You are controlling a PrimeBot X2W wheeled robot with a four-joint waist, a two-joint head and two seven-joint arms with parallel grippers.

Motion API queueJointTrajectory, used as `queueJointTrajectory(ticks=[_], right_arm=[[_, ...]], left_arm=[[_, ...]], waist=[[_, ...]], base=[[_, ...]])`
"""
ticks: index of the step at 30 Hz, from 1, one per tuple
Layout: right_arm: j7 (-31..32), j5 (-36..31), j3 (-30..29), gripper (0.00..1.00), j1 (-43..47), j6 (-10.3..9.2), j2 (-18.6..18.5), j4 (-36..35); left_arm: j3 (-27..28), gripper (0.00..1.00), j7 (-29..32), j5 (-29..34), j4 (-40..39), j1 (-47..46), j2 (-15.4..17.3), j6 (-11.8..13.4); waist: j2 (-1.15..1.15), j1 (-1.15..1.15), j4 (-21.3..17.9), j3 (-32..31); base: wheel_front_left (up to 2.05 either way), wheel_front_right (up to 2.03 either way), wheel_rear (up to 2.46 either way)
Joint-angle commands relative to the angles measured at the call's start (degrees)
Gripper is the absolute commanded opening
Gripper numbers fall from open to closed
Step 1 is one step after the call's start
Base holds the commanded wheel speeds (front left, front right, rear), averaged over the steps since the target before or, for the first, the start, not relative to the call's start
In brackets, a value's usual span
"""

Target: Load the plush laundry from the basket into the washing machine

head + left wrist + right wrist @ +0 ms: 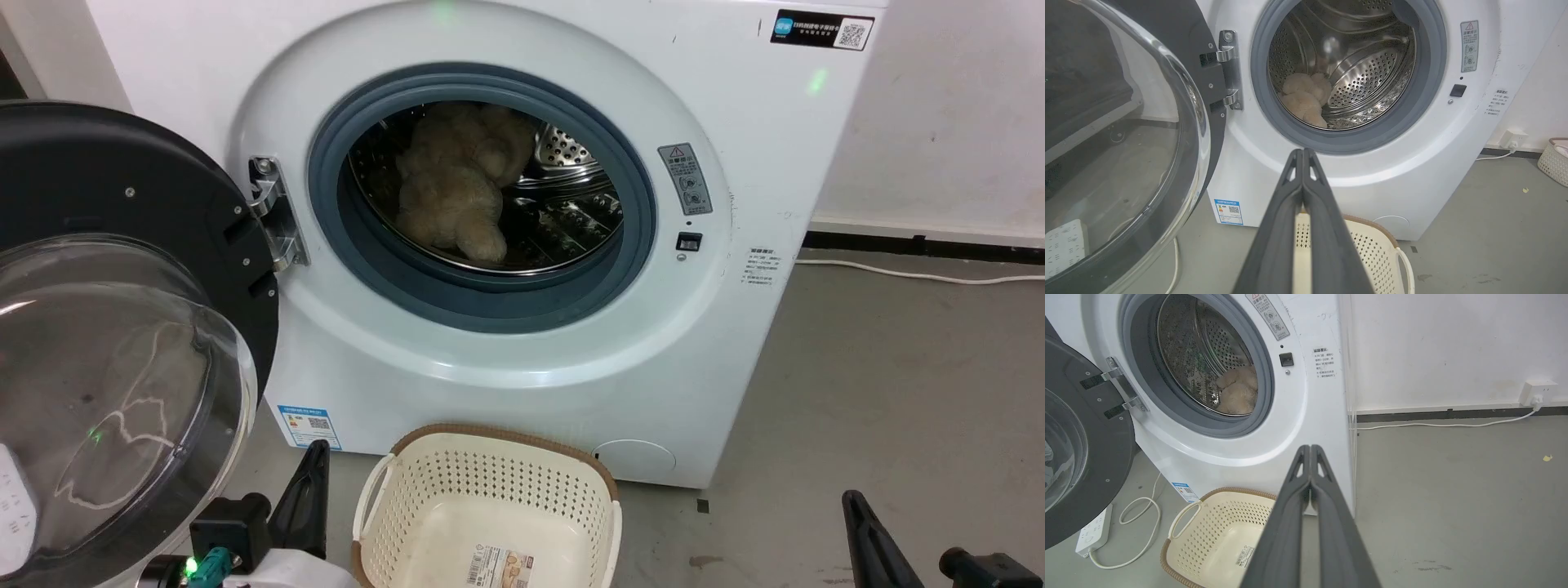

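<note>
— Nearest to the lens, what is seen?
— Two long dark fingers of the left tool (pixel 1303 152) are seen pressed together along their length, clenched on nothing; the right tool (pixel 1310 447) is likewise clamped flat, with nothing held.
— Where is the fluffy beige-tan plush laundry (pixel 453 192) found?
— It is lodged inside the steel perforated drum (pixel 571 216) of the large white front-loading washing machine (pixel 735 343), at the left of the drum's floor, just behind the grey gasket (pixel 490 309).
— And the door?
— The black-rimmed clear bubble door (pixel 122 343) is swung wide on its steel hinge (pixel 273 214) at the machine's left.
— How is the oval cream perforated plastic basket (pixel 490 478) placed?
— It is set on the grey floor (pixel 898 367), just before the machine's lower front edge, brown rim upward; a label sticker (pixel 500 567) is seen on its bottom.
— What else is noted on the floor?
— A white power strip (pixel 1093 535) is laid below the open door, and a white wall socket (pixel 1539 392) is fixed above the floor's far edge.
</note>
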Motion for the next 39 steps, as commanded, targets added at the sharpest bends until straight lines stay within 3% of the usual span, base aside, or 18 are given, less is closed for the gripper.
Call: queueJointTrajectory(ticks=[1,39], right_arm=[[0.1,-0.5,0.1,0.0,-0.9,0.0,0.0,-0.3],[3.2,-4.7,0.8,0.0,-4.1,0.02,0.0,-1.1]], left_arm=[[0.4,0.0,0.2,0.4,-0.3,-0.2,-0.3,-0.3],[3.6,0.0,2.9,6.1,-1.9,-0.7,-3.4,-1.2]], waist=[[0.0,0.0,0.0,0.0],[0.0,0.0,-0.9,1.2]], base=[[0.0,0.0,0.0],[0.0,0.0,0.0]])
